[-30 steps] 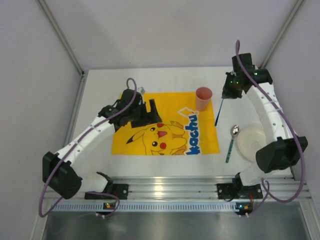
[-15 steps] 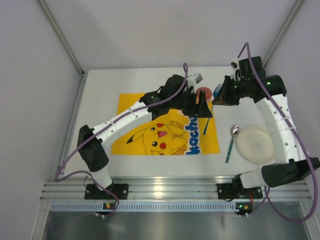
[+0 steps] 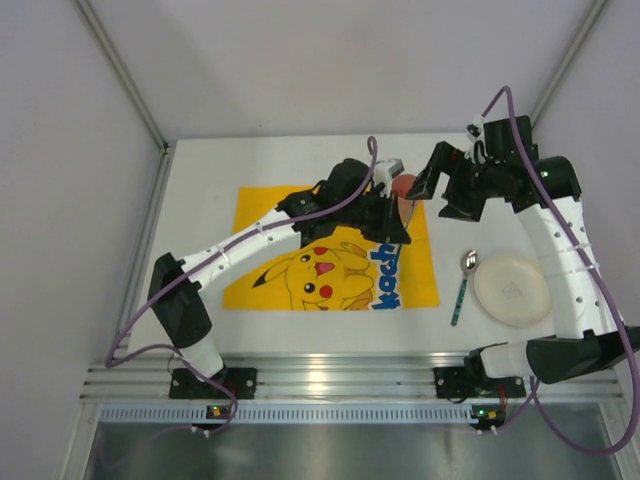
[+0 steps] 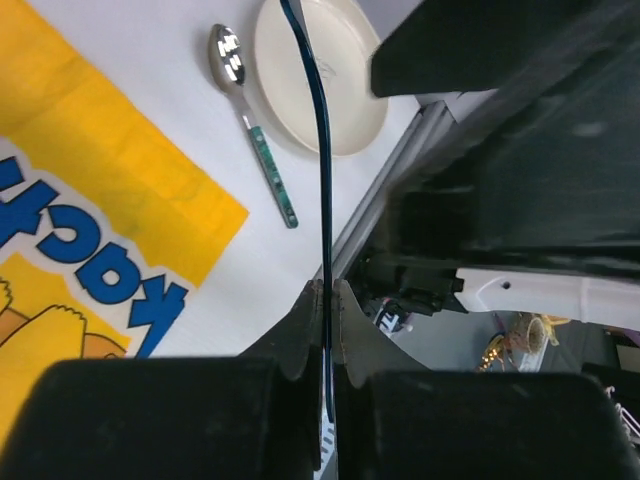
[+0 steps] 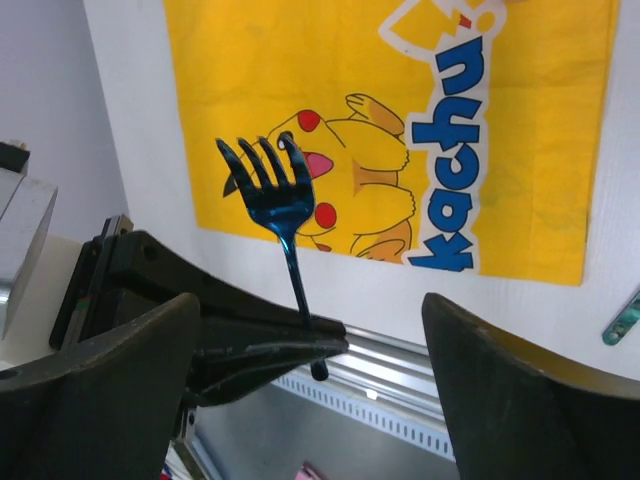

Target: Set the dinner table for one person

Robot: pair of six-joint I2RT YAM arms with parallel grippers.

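Observation:
A dark blue fork (image 5: 270, 190) hangs in the air over the yellow Pikachu mat (image 3: 300, 215) on the white dinner table (image 3: 195, 200). My left gripper (image 3: 398, 222) is shut on its thin handle (image 4: 322, 150), which runs straight up from between the jaws (image 4: 327, 292). Its tines point up in the right wrist view. My right gripper (image 3: 438, 195) stands open just right of it, its wide-apart fingers (image 5: 100, 390) touching nothing. A pink cup (image 3: 404, 186) is mostly hidden behind both grippers.
A cream plate (image 3: 512, 288) lies on the table at the right, with a green-handled spoon (image 3: 463, 282) just left of it. The ribbed aluminium rail (image 3: 330, 375) runs along the near edge. White walls close in the table on three sides.
My left arm swung right across the mat and shut on the fork's handle. My right gripper, which had been holding the fork, has opened and let it go.

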